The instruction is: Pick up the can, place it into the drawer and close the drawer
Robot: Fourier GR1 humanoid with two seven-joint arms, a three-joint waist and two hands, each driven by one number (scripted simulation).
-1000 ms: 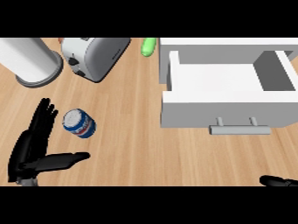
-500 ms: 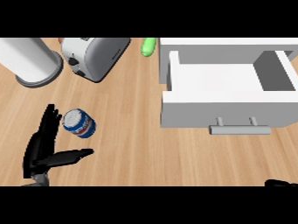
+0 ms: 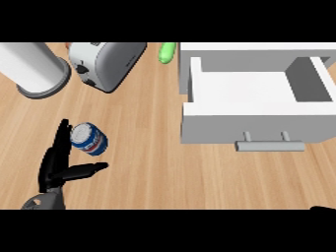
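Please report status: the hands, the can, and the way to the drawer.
Left hand open beside can, no grip. Right hand nearly out of view. Drawer open.

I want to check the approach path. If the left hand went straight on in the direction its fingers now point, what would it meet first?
The left hand points up the counter with straight fingers, passing just left of the can. Straight on, it would probably brush the can's left side first; beyond that stands the toaster. Height is unclear from above.

Bright, even light w/ no glare; soft shadows inside drawer (image 3: pixel 261 88), under toaster (image 3: pixel 106 63).
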